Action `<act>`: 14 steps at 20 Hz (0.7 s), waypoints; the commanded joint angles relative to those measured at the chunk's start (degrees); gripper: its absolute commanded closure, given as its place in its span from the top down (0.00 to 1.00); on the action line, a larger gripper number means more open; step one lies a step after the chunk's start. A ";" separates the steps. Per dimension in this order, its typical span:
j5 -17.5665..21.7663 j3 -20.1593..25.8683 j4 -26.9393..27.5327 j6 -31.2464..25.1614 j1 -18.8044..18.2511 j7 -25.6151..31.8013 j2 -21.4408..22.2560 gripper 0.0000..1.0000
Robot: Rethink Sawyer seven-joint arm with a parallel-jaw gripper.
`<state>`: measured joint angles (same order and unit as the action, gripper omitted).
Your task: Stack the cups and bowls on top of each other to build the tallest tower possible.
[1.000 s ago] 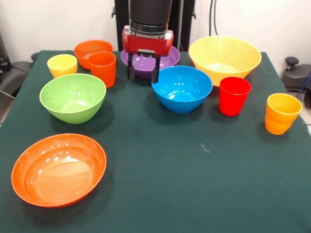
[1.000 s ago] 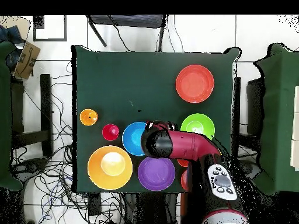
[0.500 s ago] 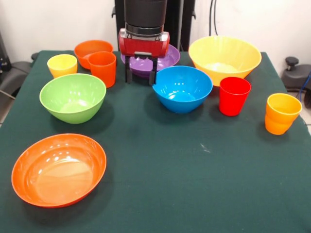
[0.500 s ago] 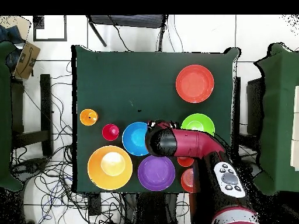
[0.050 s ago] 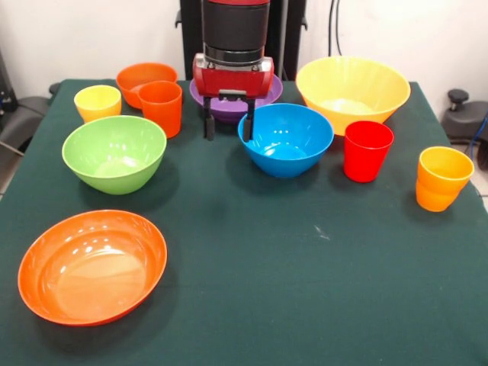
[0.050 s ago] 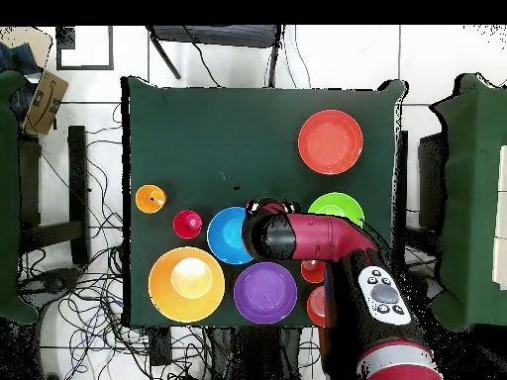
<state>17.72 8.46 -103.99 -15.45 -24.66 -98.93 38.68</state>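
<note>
Your gripper (image 5: 227, 126) hangs with its two black fingers spread apart and nothing between them, tips well above the cloth in the gap between the orange cup (image 5: 161, 107) and the blue bowl (image 5: 286, 139). One finger (image 5: 248, 126) stands just beside the blue bowl's rim; the other has bare cloth between it and the orange cup. Right behind the claw sits the purple bowl (image 5: 263, 94), partly hidden by the red wrist. Beyond the orange cup are the small orange bowl (image 5: 141, 77) and the yellow cup (image 5: 97, 102); the green bowl (image 5: 114, 152) stands apart in front of them. On the other side, the big yellow bowl (image 5: 353, 91) lies behind the blue one, the red cup (image 5: 367, 150) just beside the blue bowl, and the yellow-orange cup (image 5: 444, 178) near the table (image 5: 305, 290) edge. The wide orange bowl (image 5: 92, 266) sits alone at a near corner. No tower stands; every piece rests singly. You have broad open cloth across the table's near half.
</note>
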 commanded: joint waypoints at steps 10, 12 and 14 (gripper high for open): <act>5.37 3.67 6.11 -7.95 2.58 4.20 -6.42 1.00; 5.41 3.95 5.56 -7.99 2.43 3.94 -6.21 1.00; 5.11 4.25 5.90 -9.06 2.44 3.93 -6.08 1.00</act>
<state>18.98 8.75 -101.69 -17.56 -23.48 -98.93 35.44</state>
